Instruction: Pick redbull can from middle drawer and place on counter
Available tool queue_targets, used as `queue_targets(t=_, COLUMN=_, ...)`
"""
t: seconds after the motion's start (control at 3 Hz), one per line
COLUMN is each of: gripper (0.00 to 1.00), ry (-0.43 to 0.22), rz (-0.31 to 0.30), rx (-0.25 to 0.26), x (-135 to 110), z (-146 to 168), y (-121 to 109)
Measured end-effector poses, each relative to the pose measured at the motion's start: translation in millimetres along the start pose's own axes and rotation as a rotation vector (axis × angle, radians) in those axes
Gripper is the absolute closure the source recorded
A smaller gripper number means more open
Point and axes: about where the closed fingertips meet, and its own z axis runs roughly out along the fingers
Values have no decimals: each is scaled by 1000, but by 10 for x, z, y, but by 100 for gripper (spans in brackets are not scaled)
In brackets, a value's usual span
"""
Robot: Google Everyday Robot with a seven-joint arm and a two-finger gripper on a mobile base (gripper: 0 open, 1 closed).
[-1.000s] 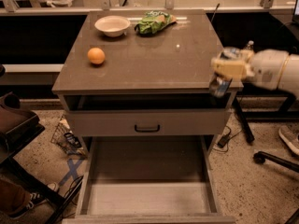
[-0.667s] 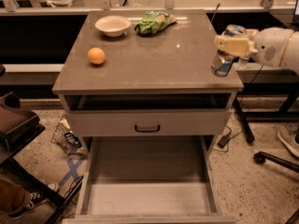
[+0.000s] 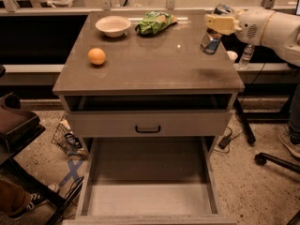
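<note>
The redbull can (image 3: 210,43), dark blue and silver, hangs tilted in my gripper (image 3: 218,25), which is shut on its middle. It is held above the right rear part of the grey-brown counter (image 3: 154,67), clear of the surface. My white arm reaches in from the right. The middle drawer (image 3: 146,191) is pulled wide open at the bottom of the view, and its flat floor is bare. Above it is the drawer front with the dark bar handle (image 3: 147,129).
An orange (image 3: 97,56), a white bowl (image 3: 113,26) and a green bag (image 3: 154,22) lie on the counter's left and rear. A clear water bottle (image 3: 246,55) stands behind on the right. A chair base (image 3: 276,161) is on the right floor, and a wire basket (image 3: 70,137) on the left.
My gripper has carried the can upward and a little left, from beside the counter's right edge to above its right rear part.
</note>
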Motion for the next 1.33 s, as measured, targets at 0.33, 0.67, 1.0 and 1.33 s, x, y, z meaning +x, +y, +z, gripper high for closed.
queue_targets(t=0.33, gripper=100, ry=18, rz=-24, rx=-12, x=171, z=452, y=-116)
queue_targets(t=0.67, gripper=100, ry=63, rz=-58, rx=-1, x=372, z=796, y=-196)
queue_targets(t=1.0, gripper=100, ry=125, rz=-82, rx=14, x=648, z=1078, y=-245)
queue_targets(t=1.33, gripper=97, ry=150, rz=-74, rx=13, x=802, z=1219, y=-258)
